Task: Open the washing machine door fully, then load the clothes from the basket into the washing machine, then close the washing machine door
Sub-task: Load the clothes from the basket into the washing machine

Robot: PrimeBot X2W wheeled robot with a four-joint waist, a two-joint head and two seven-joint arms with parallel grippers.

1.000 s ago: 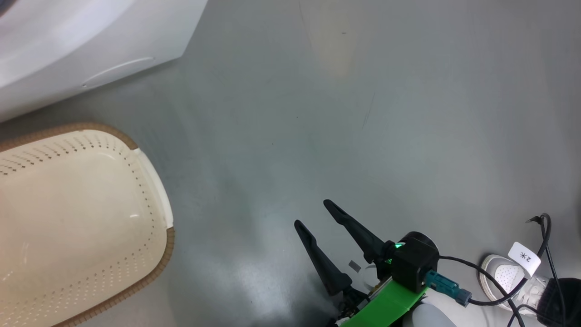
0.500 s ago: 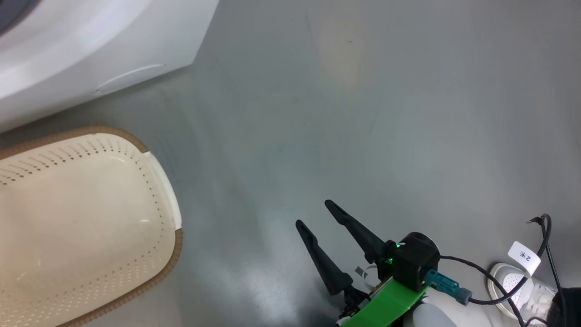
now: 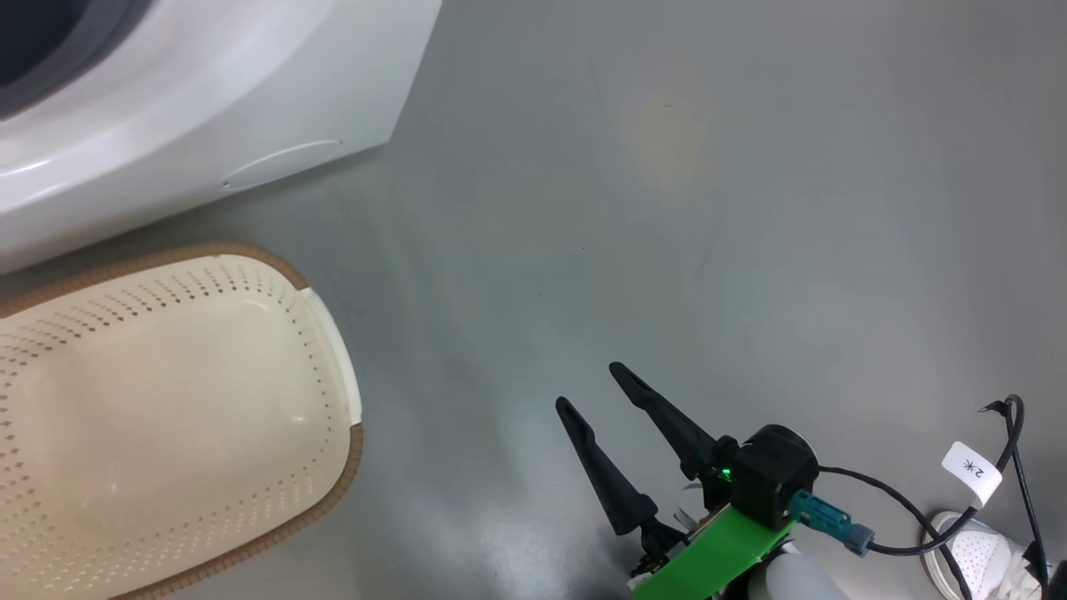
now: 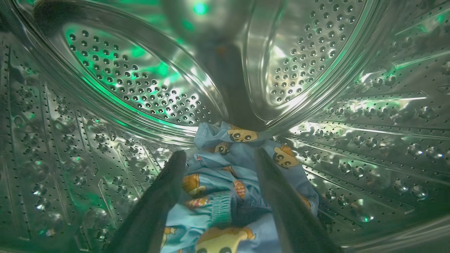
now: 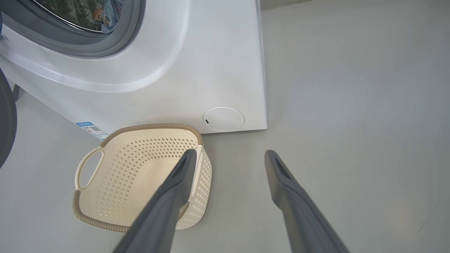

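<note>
1. The right gripper (image 3: 590,386), mounted on a bright green plastic bracket (image 3: 717,554), hovers over the smooth grey floor (image 3: 667,208) with its two long dark fingers spread wide.
2. Beside its wrist, a small white tag (image 3: 971,473) reads "2" followed by a star-like mark. A white perforated shoe (image 3: 975,554) stands just below the tag.
3. The cream-white perforated plastic basket (image 5: 151,125), with its brown woven-look rim, stands on the floor just in front of the machine.
4. The large white front-loading washing machine (image 5: 211,52) has a round flap (image 5: 224,119) and a blue sticker (image 5: 92,129) whose print is too small to read. The dark edge of the washing machine door (image 5: 5,116) stands clear of the opening.
5. Inside the perforated steel drum (image 4: 140,88), the left gripper (image 4: 220,151) has its fingers wide apart. A light-blue garment printed with cartoon bears (image 4: 225,196) lies between and beneath them.
</note>
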